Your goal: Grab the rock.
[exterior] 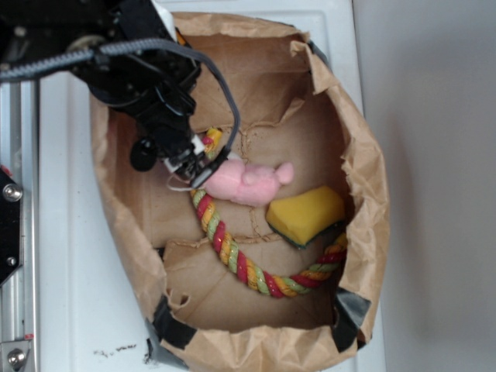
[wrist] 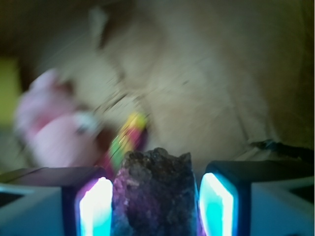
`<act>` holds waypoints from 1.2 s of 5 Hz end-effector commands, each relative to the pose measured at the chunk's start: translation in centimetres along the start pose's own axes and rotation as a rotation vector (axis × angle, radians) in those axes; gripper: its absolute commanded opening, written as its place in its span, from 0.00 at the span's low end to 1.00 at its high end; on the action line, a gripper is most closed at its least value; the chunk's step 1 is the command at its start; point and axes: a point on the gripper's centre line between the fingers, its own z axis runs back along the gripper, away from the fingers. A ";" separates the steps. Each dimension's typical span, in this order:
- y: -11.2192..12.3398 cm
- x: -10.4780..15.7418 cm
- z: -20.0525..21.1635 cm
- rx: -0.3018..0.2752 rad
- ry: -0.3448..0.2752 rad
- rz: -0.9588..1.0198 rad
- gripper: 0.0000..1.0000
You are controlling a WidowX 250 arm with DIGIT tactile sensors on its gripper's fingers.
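**The rock is sitting between the fingers**

The fingers [wrist: 155,206] are sitting on both sides of the rock [wrist: 155,189]. The rock is a rough, dark, bumpy lump, and it is filling the space between the two glowing pads [wrist: 96,206]. The fingers are closed most of the way, and the rock is looking squeezed between them, though the wrist view is blurry. So the grab is looking done, or nearly done. I cannot tell if the rock is off the bottom of the bag yet, so lifting it up may be what is left.

In the outside view, the arm is hiding the rock. Just beside the fingers, a pink plush toy [exterior: 249,181] is lying. Under it, a striped rope [exterior: 232,252] is curling along the bottom. A yellow sponge [exterior: 306,213] is resting near the toy. All of this is sitting inside a brown paper bag [exterior: 372,194] on the white bench [exterior: 66,232]. The toy and rope are very close, so they could get bumped.
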 end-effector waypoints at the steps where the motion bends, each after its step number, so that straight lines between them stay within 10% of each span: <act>1: -2.9 2.7 4.7 0.035 0.041 -0.231 0.00; 6: -8.8 3.7 8.6 -0.073 0.005 -0.478 0.00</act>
